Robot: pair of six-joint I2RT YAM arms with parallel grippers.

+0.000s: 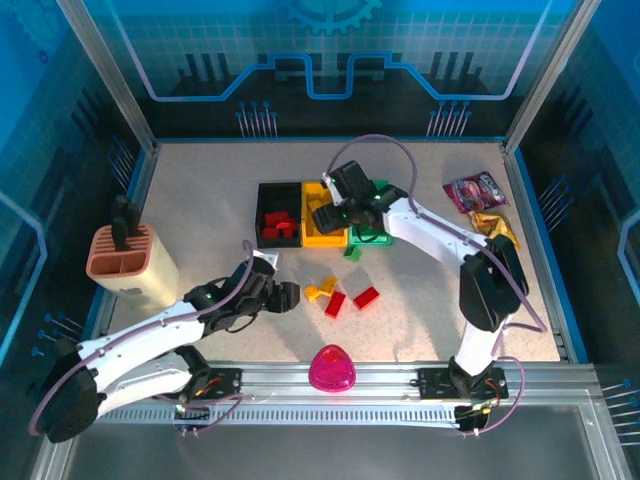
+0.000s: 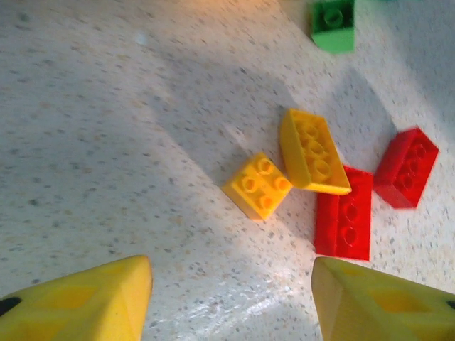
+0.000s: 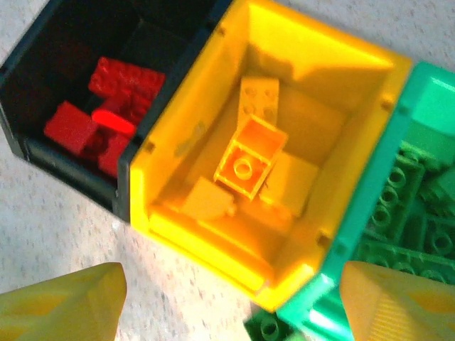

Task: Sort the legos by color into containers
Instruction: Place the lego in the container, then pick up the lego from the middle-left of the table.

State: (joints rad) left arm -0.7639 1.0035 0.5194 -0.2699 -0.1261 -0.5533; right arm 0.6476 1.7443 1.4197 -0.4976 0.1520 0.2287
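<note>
Well, unreadably lettered packet (image 1: 476, 190) right of containers (image 1: 322, 241)

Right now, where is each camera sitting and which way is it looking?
Top external: above and behind the arms, looking down at the table; both arms show, left hand, right hand.
Left wrist: on the left arm, looking down at loose legos; its fingertips show.
Right wrist: over the yellow bin, looking in; fingertips show.
Shared: top and right wrist both see the bins.
</note>
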